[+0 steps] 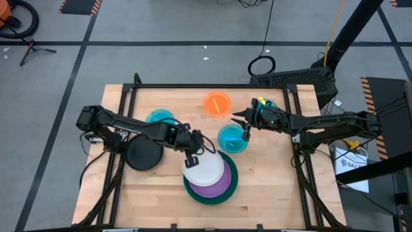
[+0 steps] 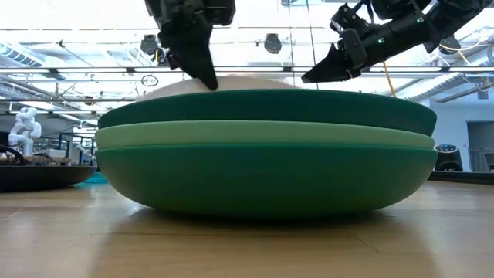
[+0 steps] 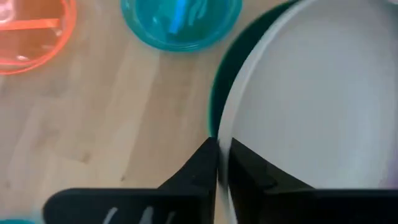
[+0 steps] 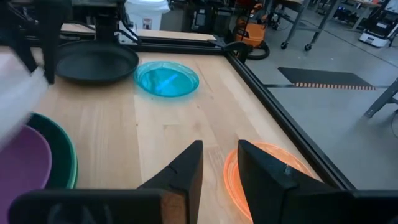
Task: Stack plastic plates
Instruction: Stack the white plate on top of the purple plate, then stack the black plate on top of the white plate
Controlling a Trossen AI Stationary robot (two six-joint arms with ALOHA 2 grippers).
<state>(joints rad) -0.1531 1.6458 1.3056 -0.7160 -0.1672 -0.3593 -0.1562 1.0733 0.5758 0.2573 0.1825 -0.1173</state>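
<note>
At table's left side, black plate (image 1: 143,155) lying flat beside the left arm, apart from the pile, one cyan plate (image 1: 159,117) behind it toward the far edge. Toward centre, left gripper (image 1: 195,149) at the rim of the white plate (image 1: 205,169), jaws pinching that rim between them, as the left wrist view shows with the thin white edge running between the fingers (image 3: 247,167). Plate held over the purple plate (image 1: 219,185), probably tilted so it can be lowered onto the stack; whether it already rests there cannot be told. Below, dark green plate (image 2: 266,110), light green plate (image 2: 262,134) and another dark green one nested largest-first, presumably so the smaller sizes seat inside. Just behind and a little right of the stack, second cyan plate (image 1: 232,138), with the orange plate (image 1: 217,103) behind it, both loose on the wooden table (image 1: 270,187). Farther right, right gripper (image 1: 243,121) above the cyan plate's far edge, jaws slightly spread on nothing, seemingly poised for the next small plate.
</note>
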